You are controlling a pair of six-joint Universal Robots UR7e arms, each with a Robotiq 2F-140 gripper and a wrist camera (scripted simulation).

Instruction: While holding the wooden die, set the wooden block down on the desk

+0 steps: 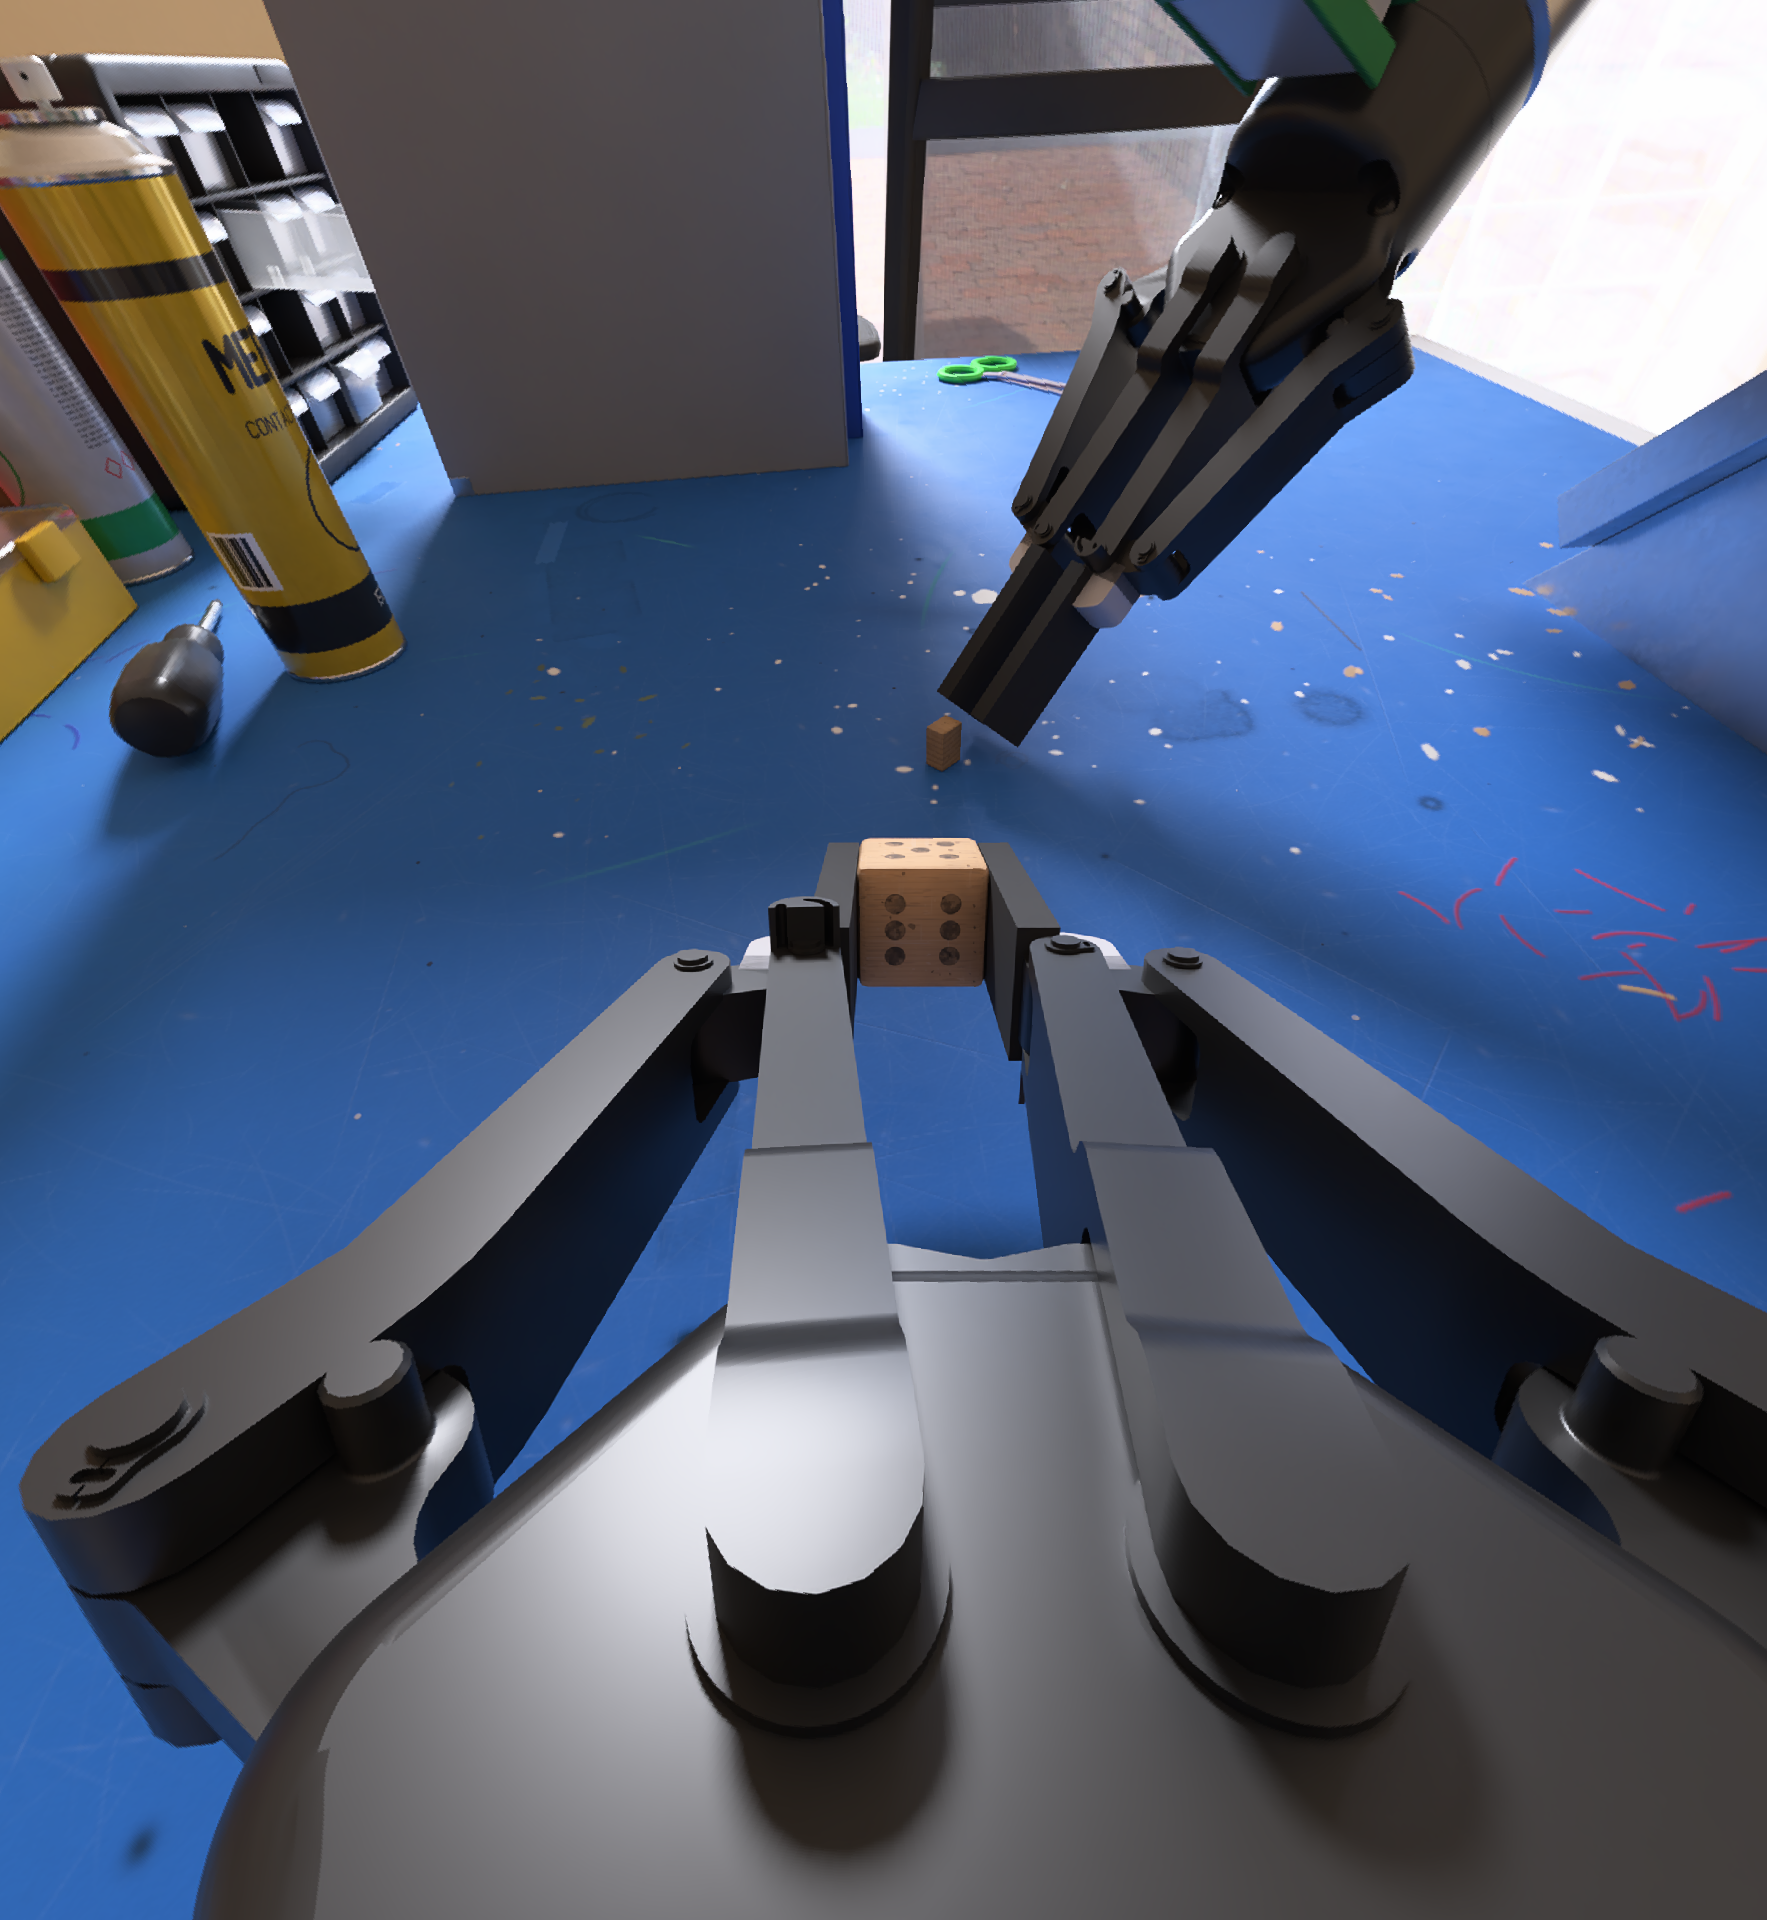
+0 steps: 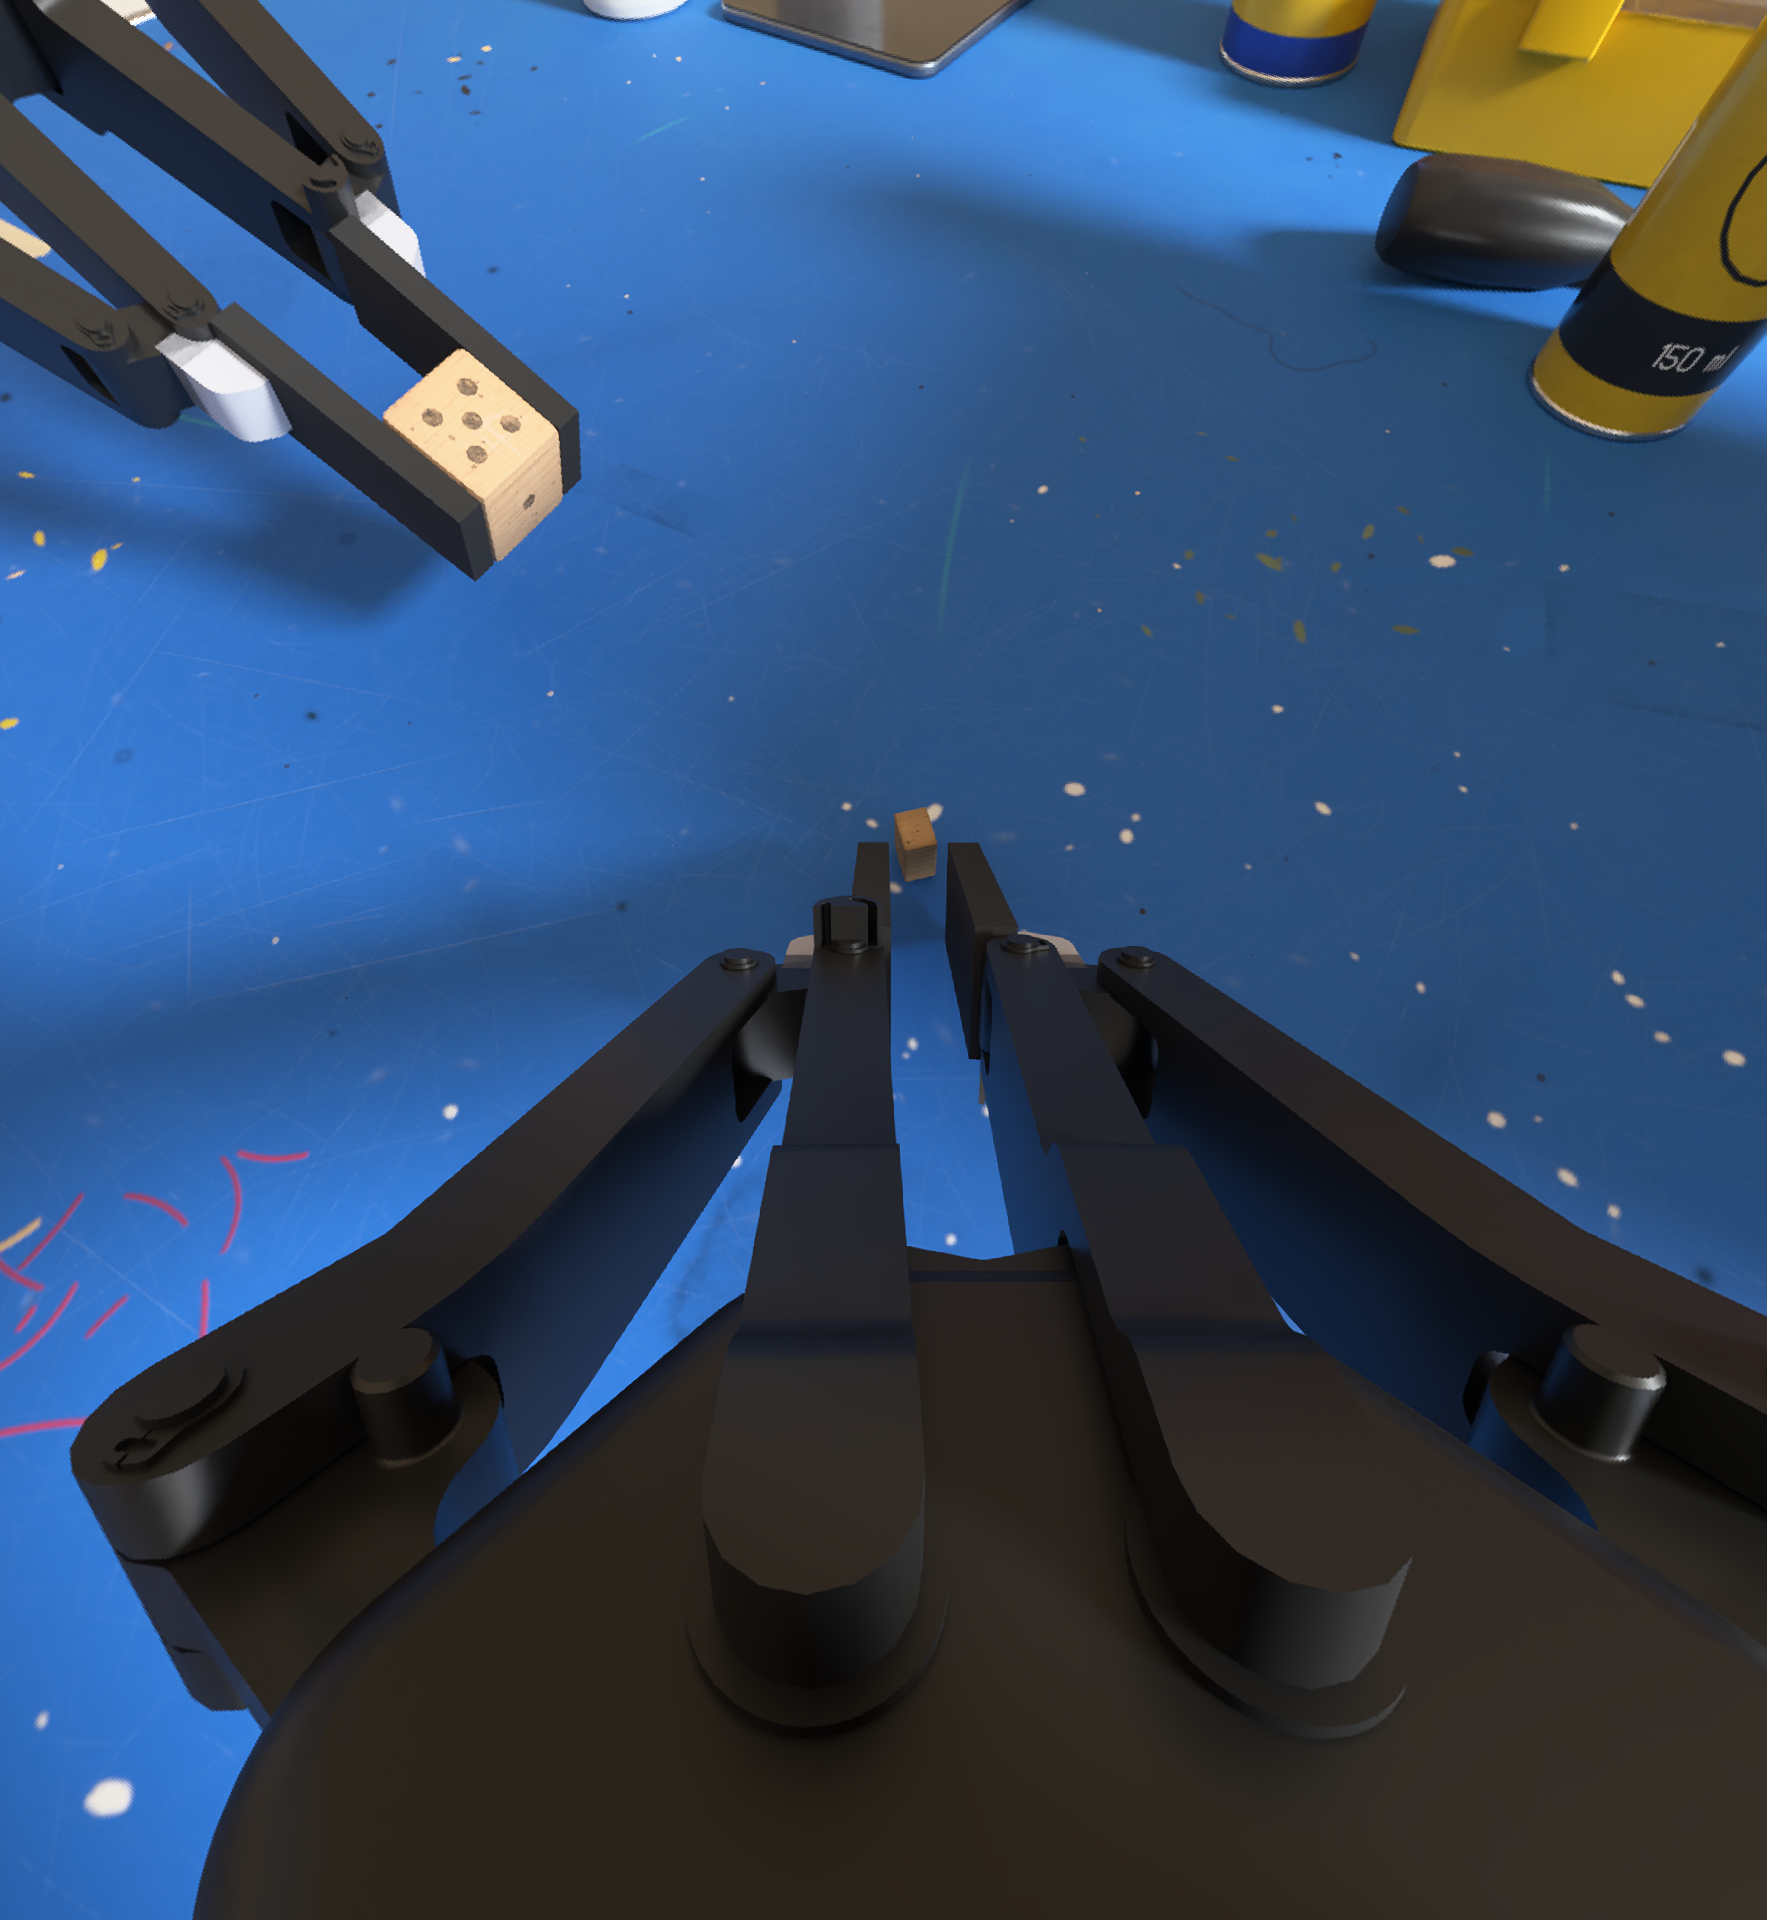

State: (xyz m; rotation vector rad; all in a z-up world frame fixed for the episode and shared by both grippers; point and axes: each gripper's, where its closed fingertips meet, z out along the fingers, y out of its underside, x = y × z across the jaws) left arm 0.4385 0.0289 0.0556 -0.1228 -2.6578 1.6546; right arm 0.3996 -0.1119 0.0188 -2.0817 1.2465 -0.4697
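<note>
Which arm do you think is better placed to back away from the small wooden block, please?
The right. The right gripper has its fingers open just above the block, which sits on the blue desk untouched. The left gripper is clamped on the die and should simply hold.

One wooden die point(image 1: 923, 912), one wooden block point(image 1: 943, 743), two spray cans point(image 1: 195, 416) (upright).

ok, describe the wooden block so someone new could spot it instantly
On the blue desk, look in the open middle area, just past the right gripper fingertips. The wooden block sits there alone on the surface, tiny and plain brown. Unlike the larger, paler wooden die in the left gripper, it has no dots.
</note>
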